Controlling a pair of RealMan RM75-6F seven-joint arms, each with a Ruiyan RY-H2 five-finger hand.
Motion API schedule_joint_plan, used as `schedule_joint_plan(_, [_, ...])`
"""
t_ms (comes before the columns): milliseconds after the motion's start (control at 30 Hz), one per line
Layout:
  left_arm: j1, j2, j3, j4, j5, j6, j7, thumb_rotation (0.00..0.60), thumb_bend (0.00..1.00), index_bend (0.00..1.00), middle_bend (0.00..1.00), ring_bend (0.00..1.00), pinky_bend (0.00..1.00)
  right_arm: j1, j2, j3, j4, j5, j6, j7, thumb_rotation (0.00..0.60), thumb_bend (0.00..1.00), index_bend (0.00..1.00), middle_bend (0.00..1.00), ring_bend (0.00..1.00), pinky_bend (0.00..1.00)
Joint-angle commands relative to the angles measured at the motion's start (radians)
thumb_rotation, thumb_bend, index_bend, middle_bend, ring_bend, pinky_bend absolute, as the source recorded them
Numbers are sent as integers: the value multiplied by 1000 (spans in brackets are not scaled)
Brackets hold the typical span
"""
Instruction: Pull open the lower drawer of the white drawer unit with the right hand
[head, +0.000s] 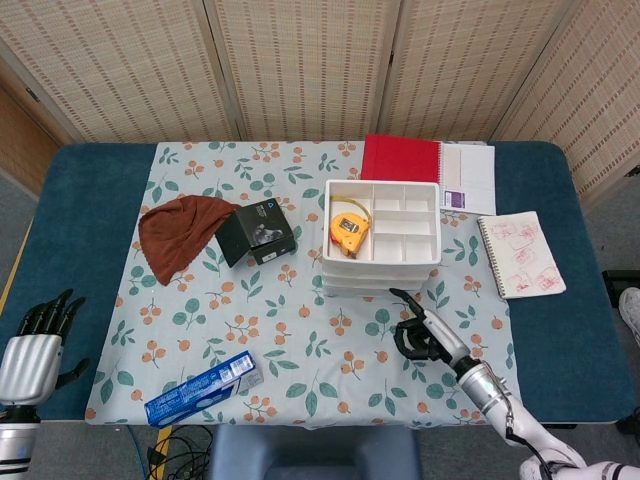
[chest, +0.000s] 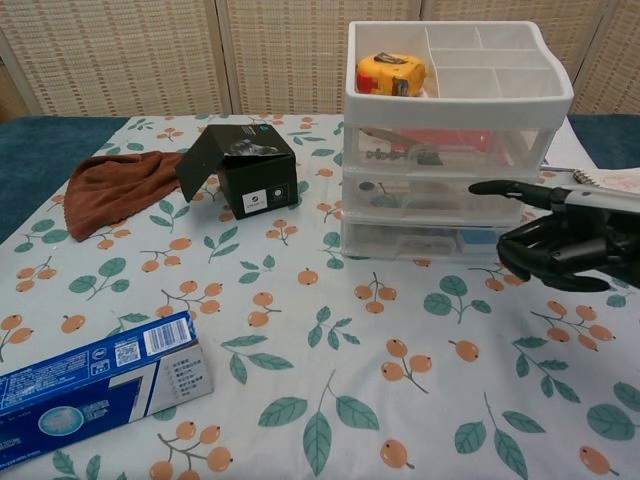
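- The white drawer unit (chest: 455, 140) stands on the tabletop (head: 70, 215) at about 1 o'clock from its middle, with a yellow tape measure (chest: 391, 73) in its top tray.
- The lower drawer (chest: 430, 240) is closed.
- The right hand (chest: 555, 240) hovers at 3 o'clock of that drawer, holding nothing: one finger extended, the rest curled.
- The left hand (head: 38, 345) hovers at 8 o'clock, fingers apart, empty.

Drawer unit (head: 381, 240): mid-table on the tablecloth (head: 300, 340). Tape measure (head: 347, 229): in its top tray, left compartment. Box (head: 257, 233): left of unit; cloth (head: 180, 232) further left. Toothpaste carton (head: 203, 387): near edge. Notebooks (head: 400, 158): behind and right of unit. My right hand (head: 423, 330): before the unit. My left hand (head: 32, 350): table's near-left corner.
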Motion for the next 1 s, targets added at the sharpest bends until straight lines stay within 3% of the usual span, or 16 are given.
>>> schedule_joint_plan(33, [-1, 0, -1, 0, -3, -2, 1, 600, 170, 127, 82, 119, 127, 50, -55, 29, 32, 35, -77, 122, 600, 553, 20, 699, 865, 964])
schedule_joint_plan(300, [-4, 4, -7, -4, -11, -4, -1, 600, 170, 127, 82, 119, 127, 109, -127, 53, 118, 49, -170, 261, 600, 573, 20, 699, 865, 964])
schedule_joint_plan(1000, [-7, 12, -11, -10, -23, -11, -9, 600, 169, 127, 82, 119, 127, 143, -186, 64, 215, 51, -172, 285, 600, 579, 20, 692, 865, 965])
